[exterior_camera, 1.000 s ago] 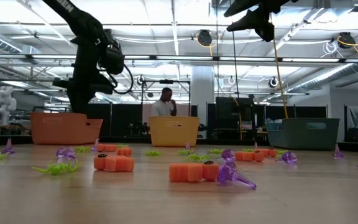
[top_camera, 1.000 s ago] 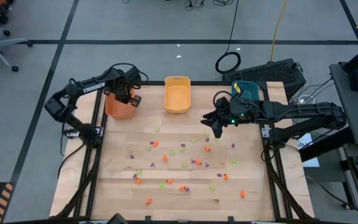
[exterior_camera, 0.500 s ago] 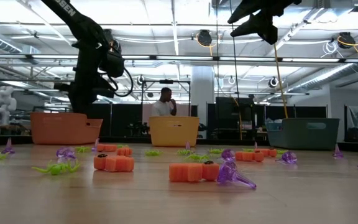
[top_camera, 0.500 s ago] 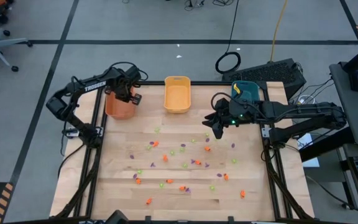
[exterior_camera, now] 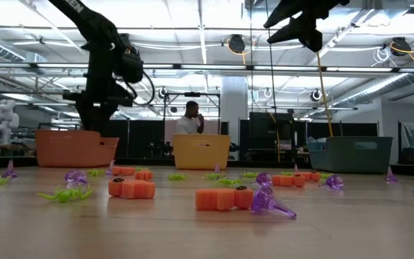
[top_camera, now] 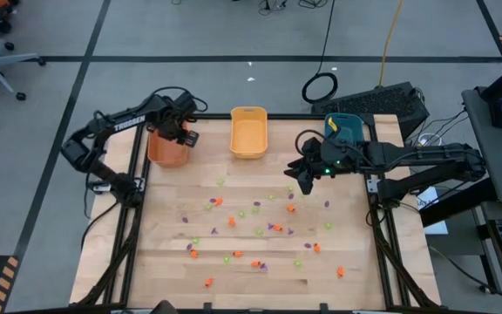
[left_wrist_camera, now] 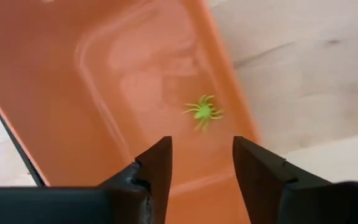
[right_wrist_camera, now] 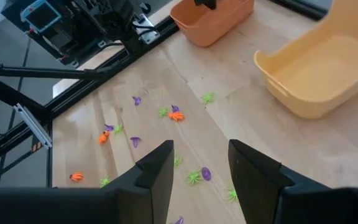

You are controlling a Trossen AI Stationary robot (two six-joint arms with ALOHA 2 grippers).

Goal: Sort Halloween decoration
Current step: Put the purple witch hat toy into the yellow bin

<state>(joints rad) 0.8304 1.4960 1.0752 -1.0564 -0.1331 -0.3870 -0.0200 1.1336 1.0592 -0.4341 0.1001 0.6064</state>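
High view: the left end effector [top_camera: 184,131] hung over the orange bin [top_camera: 167,150] at the counter's [top_camera: 164,262] far left corner. The right end effector [top_camera: 304,177] hovered above the counter in front of the teal bin [top_camera: 345,127], with the yellow bin [top_camera: 248,133] between the two arms. The Halloween decoration [top_camera: 260,231], a loose scatter of orange, green and purple trinkets, lay across the middle and near half of the counter.

Low view: the left arm stood above the orange bin [exterior_camera: 75,147]; orange blocks [exterior_camera: 223,198], a purple piece [exterior_camera: 270,203] and a green spider [exterior_camera: 65,193] lay in the foreground. A person [exterior_camera: 188,121] stood far behind the yellow bin [exterior_camera: 200,151].

Left wrist view: the left end effector [left_wrist_camera: 202,165] showed its fingers parted and empty; a green spider [left_wrist_camera: 202,112] lay on the floor of the orange bin [left_wrist_camera: 73,93] beyond them, clear of both fingers.

Right wrist view: the right end effector [right_wrist_camera: 199,171] stood open with nothing between its fingers, looking down on scattered trinkets [right_wrist_camera: 176,114] and toward the yellow bin [right_wrist_camera: 328,68].

Risk: a green piece in an orange bin may be a mis-sort if bins were meant to match colours. The trinkets looked tiny and light, so a closing finger could flick one aside, or pinch two neighbours of different colours together.
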